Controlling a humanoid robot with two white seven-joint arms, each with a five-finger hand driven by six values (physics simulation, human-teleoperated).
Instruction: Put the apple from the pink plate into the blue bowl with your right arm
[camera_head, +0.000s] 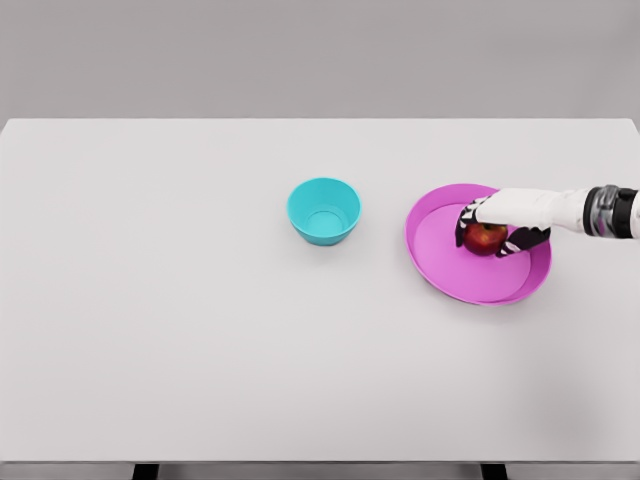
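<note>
A red apple (485, 238) lies on the pink plate (440, 255) at the right of the white table. My right hand (492, 228) comes in from the right edge and sits over the apple, its dark fingers (468, 220) curled around it on both sides. The apple still rests on the plate. The blue bowl (323, 211) stands upright to the left of the plate, about a hand's width from its rim, with nothing inside. My left arm does not show.
The white table (200, 300) fills the view, with its far edge at the top and its front edge at the bottom. Nothing else stands on it.
</note>
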